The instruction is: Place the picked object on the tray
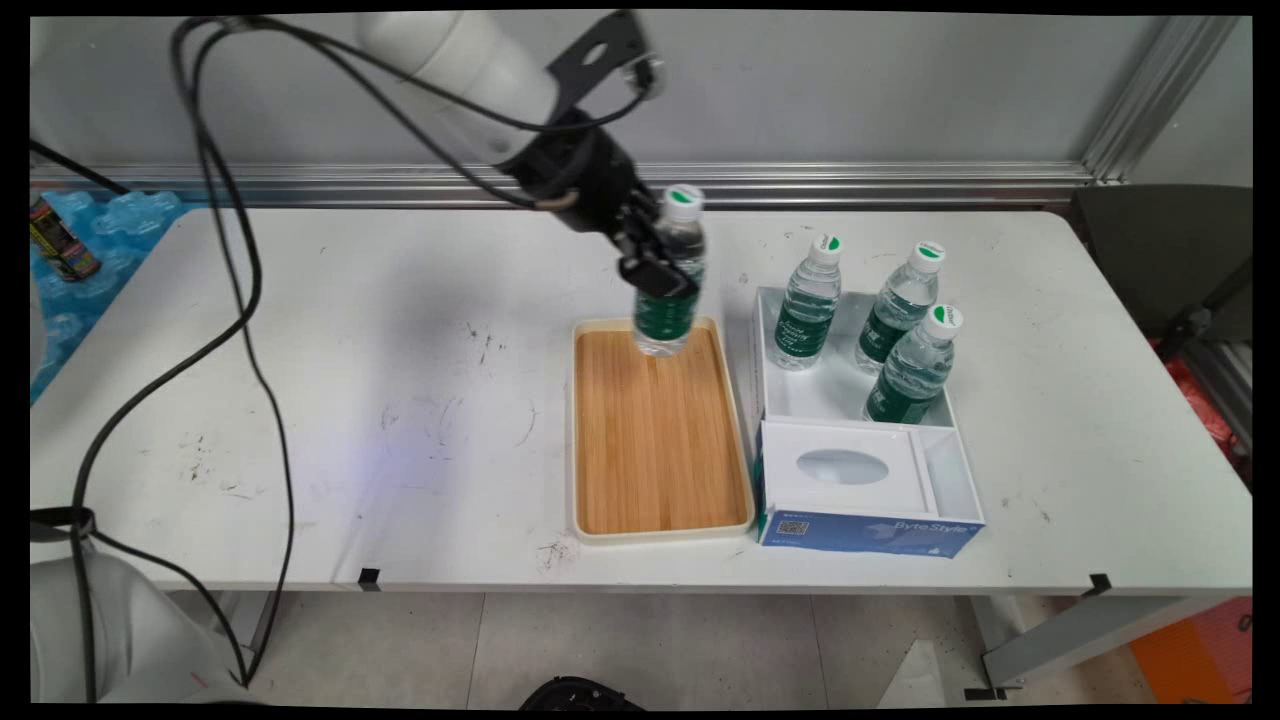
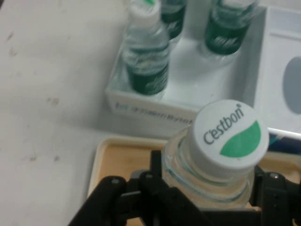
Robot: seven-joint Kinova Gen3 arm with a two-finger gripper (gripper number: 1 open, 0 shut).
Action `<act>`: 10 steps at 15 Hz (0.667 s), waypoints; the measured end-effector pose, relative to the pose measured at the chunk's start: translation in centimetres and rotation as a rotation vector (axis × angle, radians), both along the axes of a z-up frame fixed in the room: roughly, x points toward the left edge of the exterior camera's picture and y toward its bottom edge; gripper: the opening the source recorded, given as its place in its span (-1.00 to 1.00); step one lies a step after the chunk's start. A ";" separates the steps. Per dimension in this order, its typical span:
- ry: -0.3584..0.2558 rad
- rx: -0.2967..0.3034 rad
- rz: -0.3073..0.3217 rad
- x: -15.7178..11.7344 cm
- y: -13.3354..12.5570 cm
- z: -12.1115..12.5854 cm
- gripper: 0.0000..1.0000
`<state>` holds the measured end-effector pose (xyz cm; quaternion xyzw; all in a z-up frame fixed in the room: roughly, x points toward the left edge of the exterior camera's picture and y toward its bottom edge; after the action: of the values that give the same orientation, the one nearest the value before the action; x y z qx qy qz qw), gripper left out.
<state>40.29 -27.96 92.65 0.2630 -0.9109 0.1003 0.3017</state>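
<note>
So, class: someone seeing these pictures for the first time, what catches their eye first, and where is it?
First, the black claw shut on a water bottle with a white and green cap, at the far end of the wooden tray. Next, three more bottles standing in the white box just right of the tray.

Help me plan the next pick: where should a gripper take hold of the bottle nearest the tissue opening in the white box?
Probably the neck, just under the cap, from straight above. That bottle stands upright in the white box, with walls around its base and two other bottles behind, so side access looks cramped.
</note>
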 end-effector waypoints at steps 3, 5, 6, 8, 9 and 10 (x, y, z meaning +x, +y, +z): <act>0.004 0.009 0.047 2.1 0.2 -1.0 -1.00; 0.016 0.016 0.071 2.9 -0.1 -1.9 -1.00; 0.023 0.018 0.079 3.2 -0.4 -2.5 -1.00; 0.032 0.021 0.086 3.4 -1.0 -3.3 -1.00; 0.036 0.021 0.088 3.5 -1.4 -3.8 -1.00; 0.039 0.021 0.087 3.5 -1.8 -4.4 -1.00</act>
<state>43.81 -29.79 88.29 0.3073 -0.8936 0.0988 0.3119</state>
